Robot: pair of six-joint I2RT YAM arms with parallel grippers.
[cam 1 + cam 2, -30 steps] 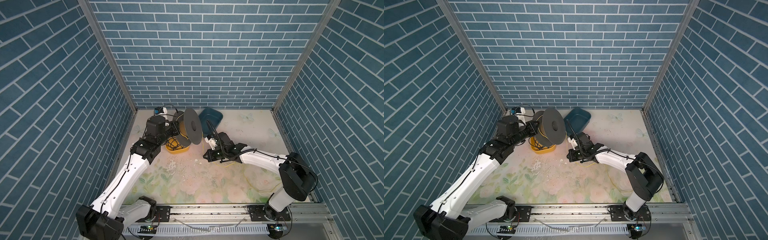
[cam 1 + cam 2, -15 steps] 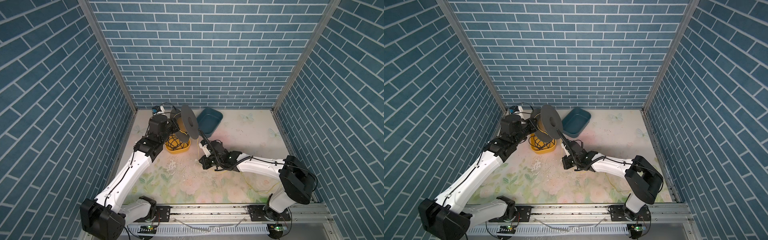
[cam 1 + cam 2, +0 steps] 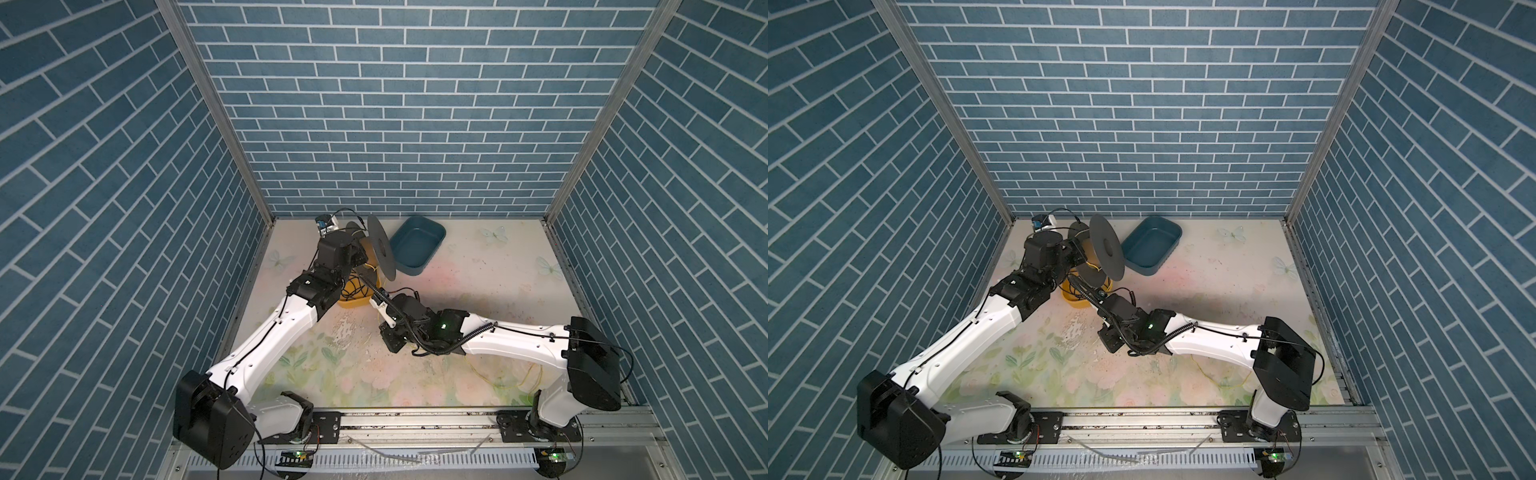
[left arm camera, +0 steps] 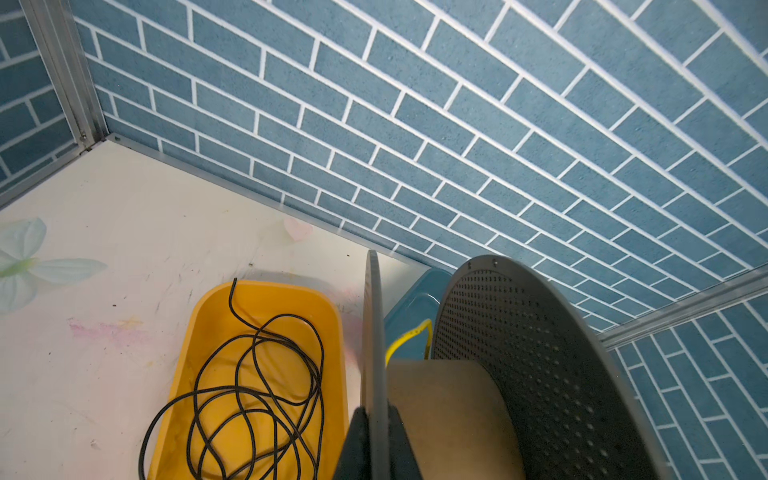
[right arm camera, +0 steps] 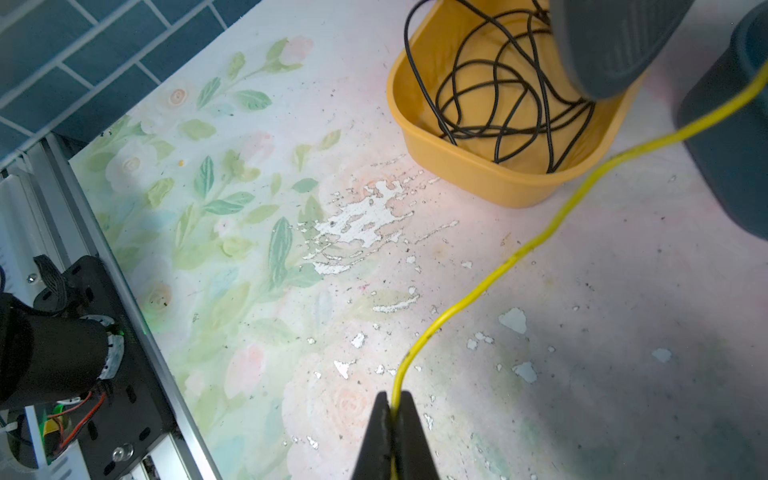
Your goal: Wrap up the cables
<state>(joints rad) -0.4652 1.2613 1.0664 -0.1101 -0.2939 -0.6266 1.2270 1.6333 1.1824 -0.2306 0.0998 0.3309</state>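
In both top views we looked from high above the front rail (image 3: 415, 419), down and toward the back wall (image 3: 395, 124), taking in the whole table (image 3: 478, 286) from afar. The left wrist camera sat close behind the spool (image 4: 449, 399), at the lower right of its frame, facing the back wall. The right wrist camera hung near the table, with the right pincer (image 5: 392, 405) at the lower edge. All views shared the yellow tray (image 5: 478, 183).
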